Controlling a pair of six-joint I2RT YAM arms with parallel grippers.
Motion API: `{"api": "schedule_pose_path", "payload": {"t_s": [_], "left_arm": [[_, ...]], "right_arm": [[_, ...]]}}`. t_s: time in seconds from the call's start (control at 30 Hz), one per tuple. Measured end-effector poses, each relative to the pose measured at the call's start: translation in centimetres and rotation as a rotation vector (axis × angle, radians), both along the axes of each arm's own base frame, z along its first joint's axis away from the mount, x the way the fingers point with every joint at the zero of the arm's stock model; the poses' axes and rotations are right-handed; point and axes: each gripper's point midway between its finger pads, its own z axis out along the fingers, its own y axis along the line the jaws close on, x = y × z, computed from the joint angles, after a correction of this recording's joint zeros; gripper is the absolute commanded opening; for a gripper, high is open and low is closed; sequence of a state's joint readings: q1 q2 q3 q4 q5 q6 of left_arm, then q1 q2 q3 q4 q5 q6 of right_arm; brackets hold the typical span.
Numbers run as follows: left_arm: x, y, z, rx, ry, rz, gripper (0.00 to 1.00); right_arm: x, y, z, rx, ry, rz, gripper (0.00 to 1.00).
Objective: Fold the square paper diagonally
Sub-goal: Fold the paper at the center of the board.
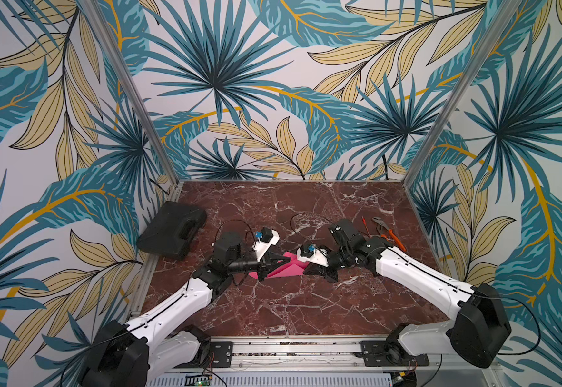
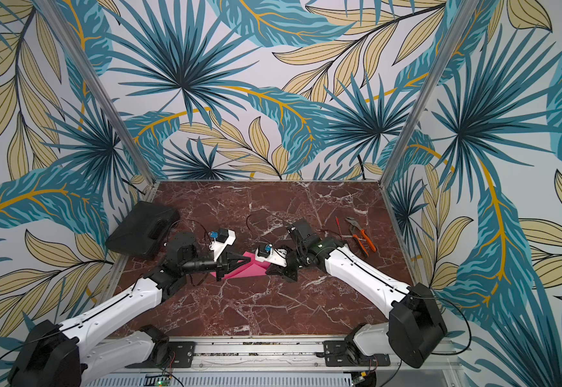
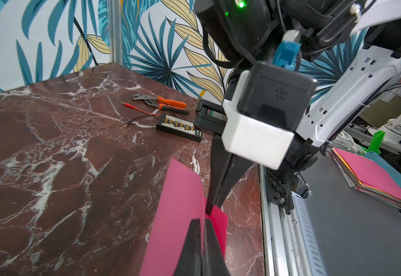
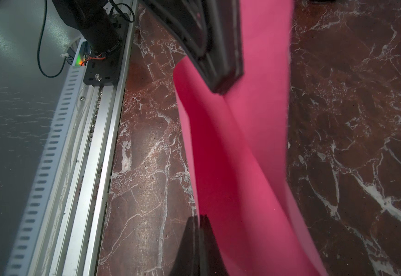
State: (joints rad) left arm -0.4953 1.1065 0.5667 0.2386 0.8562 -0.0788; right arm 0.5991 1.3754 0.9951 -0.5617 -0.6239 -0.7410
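the left hand (image 3: 201, 223) and right hand (image 4: 198, 218) are each pinched shut on the pink square paper (image 1: 286, 269), holding it bowed between them over the middle of the marble tabletop (image 1: 272, 311), probably to bring one corner over onto its opposite.

Paper (image 1: 286, 269) on table (image 1: 272, 311), perhaps partly; pliers (image 1: 386, 231) right.

Both top views look steeply down from high over the near edge of the red-brown marble tabletop (image 1: 272, 311) (image 2: 239, 308), facing the leaf-printed back wall (image 1: 239, 67). Wrist cameras sit close behind the left gripper (image 3: 201, 221) and right gripper (image 4: 198, 217), facing each other, sharing the bright pink paper sheet (image 3: 175, 215) (image 4: 242, 167).
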Motion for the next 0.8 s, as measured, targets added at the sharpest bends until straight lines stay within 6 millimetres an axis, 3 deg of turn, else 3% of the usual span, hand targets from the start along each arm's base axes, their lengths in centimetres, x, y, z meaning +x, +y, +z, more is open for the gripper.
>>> {"api": "schedule_pose_path", "payload": {"t_s": [0.5,0.8], "left_arm": [[0.6,-1.2,-3.8,0.022,0.097,-0.069,0.00],[1.4,-1.7,-7.1,0.015,0.162,-0.067,0.00]], "right_arm": [[0.2,-1.2,-1.4,-0.087,0.077,-0.009,0.00],[-0.1,-2.7,-2.9,-0.178,0.121,-0.042,0.00]]}}
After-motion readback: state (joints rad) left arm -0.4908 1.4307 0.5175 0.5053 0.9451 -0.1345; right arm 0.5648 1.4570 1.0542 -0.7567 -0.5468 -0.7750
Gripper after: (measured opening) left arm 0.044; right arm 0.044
